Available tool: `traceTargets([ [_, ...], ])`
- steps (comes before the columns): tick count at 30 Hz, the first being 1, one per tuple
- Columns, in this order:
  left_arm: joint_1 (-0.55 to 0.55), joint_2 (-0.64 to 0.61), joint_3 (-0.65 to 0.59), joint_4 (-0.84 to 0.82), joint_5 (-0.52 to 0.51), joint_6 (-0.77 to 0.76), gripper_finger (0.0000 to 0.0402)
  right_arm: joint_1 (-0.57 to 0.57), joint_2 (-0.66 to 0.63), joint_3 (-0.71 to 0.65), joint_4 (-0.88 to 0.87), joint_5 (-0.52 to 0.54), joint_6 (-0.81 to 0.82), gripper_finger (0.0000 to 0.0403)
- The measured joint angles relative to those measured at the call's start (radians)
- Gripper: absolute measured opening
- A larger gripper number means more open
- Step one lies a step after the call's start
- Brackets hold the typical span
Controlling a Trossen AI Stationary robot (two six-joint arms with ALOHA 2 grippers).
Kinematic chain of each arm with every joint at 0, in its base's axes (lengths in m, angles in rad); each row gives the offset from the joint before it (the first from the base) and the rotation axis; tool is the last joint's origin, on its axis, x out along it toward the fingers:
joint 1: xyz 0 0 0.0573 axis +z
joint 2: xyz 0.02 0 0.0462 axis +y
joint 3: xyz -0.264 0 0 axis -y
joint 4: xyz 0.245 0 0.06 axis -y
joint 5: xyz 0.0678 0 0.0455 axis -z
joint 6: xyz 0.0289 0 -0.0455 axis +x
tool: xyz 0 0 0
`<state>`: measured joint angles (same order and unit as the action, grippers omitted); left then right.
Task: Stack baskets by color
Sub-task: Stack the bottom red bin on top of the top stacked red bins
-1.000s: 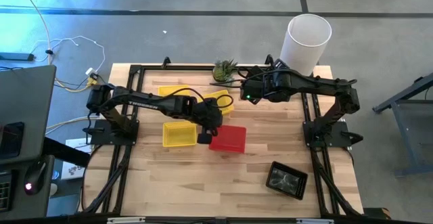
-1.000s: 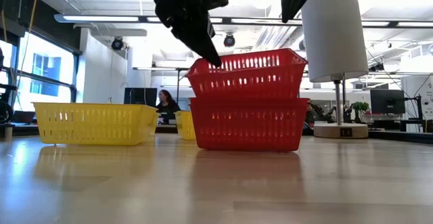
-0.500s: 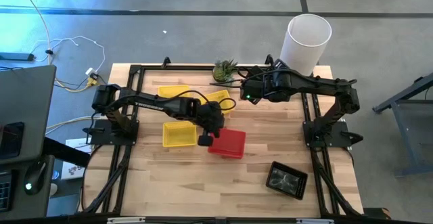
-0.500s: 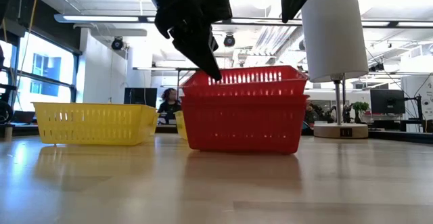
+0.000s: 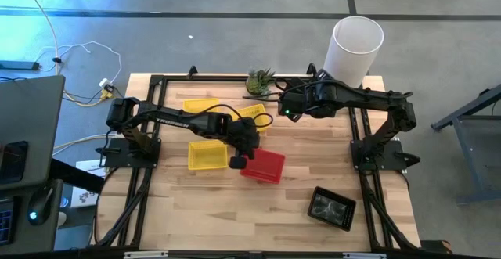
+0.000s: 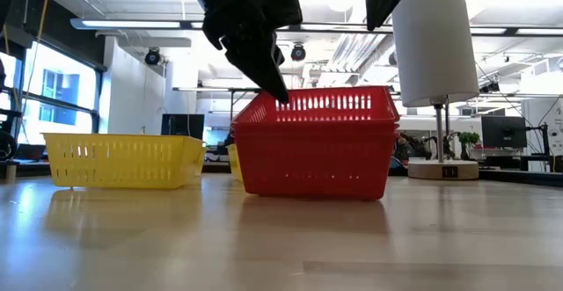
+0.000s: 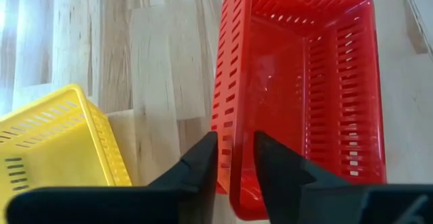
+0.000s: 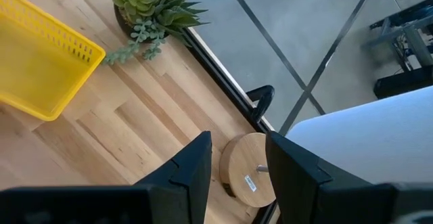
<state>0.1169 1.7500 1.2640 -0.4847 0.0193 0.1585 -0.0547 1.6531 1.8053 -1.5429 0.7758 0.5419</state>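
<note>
Basket of red plastic mesh, shallow and rectangular point(image 5: 266, 167), sits flat near the middle of the light wooden table point(image 5: 196, 204), turned slightly askew. From the side it looks like one deep red block, but it is two red baskets, one nested in the other.

The left gripper point(image 7: 235, 163) reaches down from above at the red basket's back long side, near its left corner. Its arm stretches across from the table's left side with the wrist bent downward. The two dark fingers point(image 7: 203, 166) straddle the back long wall, one outside and one inside. They are parted, with a sliver of space showing between the inner finger and the wall, so they are not clamping it.

Just left of the red basket, close but apart, stands a yellow plastic mesh basket point(image 5: 205, 156) of the same shape. Two further yellow baskets point(image 5: 200, 105) lie toward the back edge, partly covered by the left arm, which makes three yellow baskets in all.

A black mesh basket point(image 5: 332, 207) rests alone near the front right corner, well apart from the others. Whether more are nested in it cannot be told.

The right gripper point(image 8: 237, 166) hangs above the back of the table with its fingers partly open and holding nothing. Its arm is folded in from the right. One small green potted plant point(image 5: 260, 80) stands at the back edge, and one tall white cylinder point(image 5: 356, 46) stands at the back right corner.
</note>
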Motion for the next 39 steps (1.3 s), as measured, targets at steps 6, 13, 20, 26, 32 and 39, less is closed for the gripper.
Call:
traceTargets([
  [6,0.000,0.000,0.000,0.002,0.000,-0.016,0.0120,0.000,0.000,0.000,0.000,0.000,0.000,0.0126],
  [13,0.000,0.004,0.000,0.001,0.000,-0.008,0.0110,0.000,0.000,0.000,0.000,0.000,0.000,0.0126],
  [20,0.001,0.004,0.000,0.002,0.000,-0.004,0.0058,0.000,0.000,0.000,0.000,0.000,0.000,0.0126],
  [26,0.003,0.004,0.000,0.003,0.000,0.007,0.0008,0.000,0.000,0.000,0.000,0.000,0.000,0.0126],
  [32,0.003,0.004,0.005,0.008,0.001,0.006,0.0007,0.000,0.000,0.000,0.000,0.000,0.000,0.0126],
  [39,0.030,0.003,0.013,-0.022,0.119,-0.052,0.0003,0.000,0.000,0.000,-0.001,-0.003,0.000,0.0126],
])
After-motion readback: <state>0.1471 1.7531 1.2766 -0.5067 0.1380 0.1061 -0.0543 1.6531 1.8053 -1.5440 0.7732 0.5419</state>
